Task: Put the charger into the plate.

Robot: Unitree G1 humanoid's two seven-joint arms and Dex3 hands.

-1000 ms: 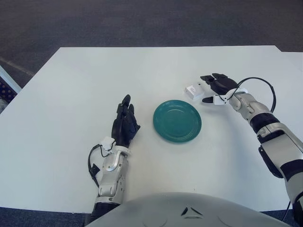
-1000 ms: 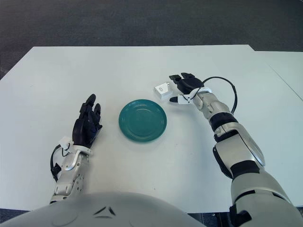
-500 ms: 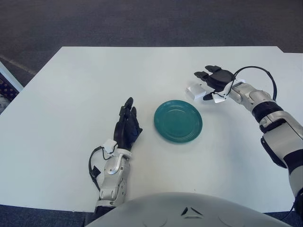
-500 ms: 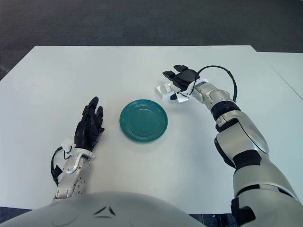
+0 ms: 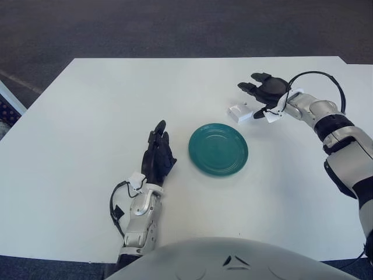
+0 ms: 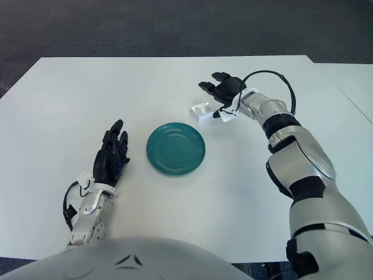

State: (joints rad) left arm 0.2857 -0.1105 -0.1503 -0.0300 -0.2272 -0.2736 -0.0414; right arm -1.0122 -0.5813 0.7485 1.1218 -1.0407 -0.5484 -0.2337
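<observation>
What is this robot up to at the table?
It is working toward getting the small white charger onto the green plate. The right robot hand hangs open just beside and above the charger, not yet gripping it. The plate holds nothing. The left robot hand hovers idle above the table, left of the plate.

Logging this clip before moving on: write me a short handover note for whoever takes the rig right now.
Right hand: open, fingers spread, just beyond and right of the charger, not gripping it.
Left hand: idle, open, above the table left of the plate.
Charger: on the table, past the plate's far right rim.
Done: approach only.
Left: grasp the charger, carry it over, set it in the plate.
</observation>
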